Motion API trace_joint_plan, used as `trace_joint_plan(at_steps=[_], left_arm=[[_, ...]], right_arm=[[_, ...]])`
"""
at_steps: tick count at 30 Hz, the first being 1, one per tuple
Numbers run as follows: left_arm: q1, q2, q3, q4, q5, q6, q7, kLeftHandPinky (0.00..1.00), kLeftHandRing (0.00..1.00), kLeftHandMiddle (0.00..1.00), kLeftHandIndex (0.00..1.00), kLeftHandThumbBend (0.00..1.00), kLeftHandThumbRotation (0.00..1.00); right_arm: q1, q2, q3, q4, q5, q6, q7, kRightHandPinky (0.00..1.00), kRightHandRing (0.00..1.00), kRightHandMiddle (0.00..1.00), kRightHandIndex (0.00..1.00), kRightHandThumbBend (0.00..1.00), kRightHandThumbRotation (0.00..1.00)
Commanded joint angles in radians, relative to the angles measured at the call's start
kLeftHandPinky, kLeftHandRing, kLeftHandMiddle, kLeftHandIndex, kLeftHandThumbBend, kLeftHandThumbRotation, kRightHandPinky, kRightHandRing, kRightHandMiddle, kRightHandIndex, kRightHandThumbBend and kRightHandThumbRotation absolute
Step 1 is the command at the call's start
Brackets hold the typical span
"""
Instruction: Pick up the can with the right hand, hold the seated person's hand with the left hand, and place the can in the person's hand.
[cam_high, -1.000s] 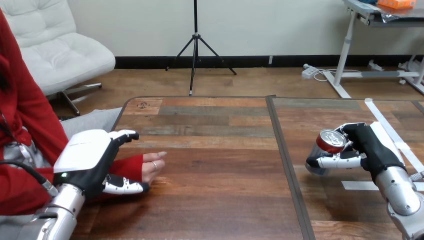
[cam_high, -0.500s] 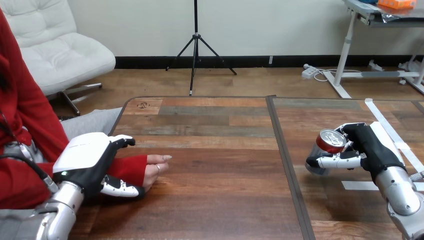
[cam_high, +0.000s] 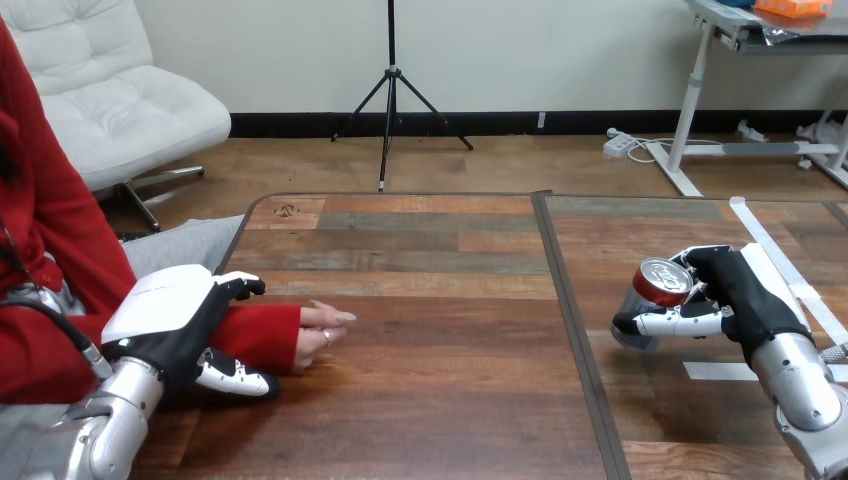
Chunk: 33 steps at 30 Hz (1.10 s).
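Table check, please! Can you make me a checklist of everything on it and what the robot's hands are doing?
Surface: wooden table, with a dark seam down its middle.
Job's things: red can, tilted, in the right hand; the person's hand rests on the table at left, far from the can.
Clutter: white tape strips at right.
Hands: left hand open over the person's forearm; right hand curled round the can.
Cables: nothing seen on the table.
Surroundings: a person sits at the table's left side.
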Motion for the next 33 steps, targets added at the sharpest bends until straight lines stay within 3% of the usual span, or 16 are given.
trace_joint_plan(at_steps=[1,10,19,33], left_arm=[[-0.079,0.037,-0.01,-0.034,-0.013,0.031,-0.03,0.75,0.8,0.82,0.81,0.94,0.22],[-0.083,0.035,-0.006,-0.046,-0.022,0.056,-0.061,0.75,0.79,0.81,0.8,0.93,0.17],[-0.091,0.036,-0.01,-0.053,-0.021,0.086,-0.091,0.74,0.78,0.8,0.78,0.9,0.1],[-0.098,0.032,-0.016,-0.055,-0.015,0.107,-0.095,0.64,0.71,0.74,0.73,0.87,0.02]], right_arm=[[-0.104,-0.018,-0.024,-0.051,0.028,-0.02,-0.004,0.24,0.29,0.36,0.46,0.84,0.0],[-0.104,-0.019,-0.025,-0.05,0.027,-0.023,-0.002,0.29,0.34,0.39,0.46,0.84,0.0],[-0.103,-0.018,-0.028,-0.048,0.03,-0.024,-0.002,0.27,0.32,0.38,0.46,0.84,0.0],[-0.103,-0.016,-0.03,-0.048,0.036,-0.021,0.001,0.31,0.36,0.41,0.46,0.84,0.0]])
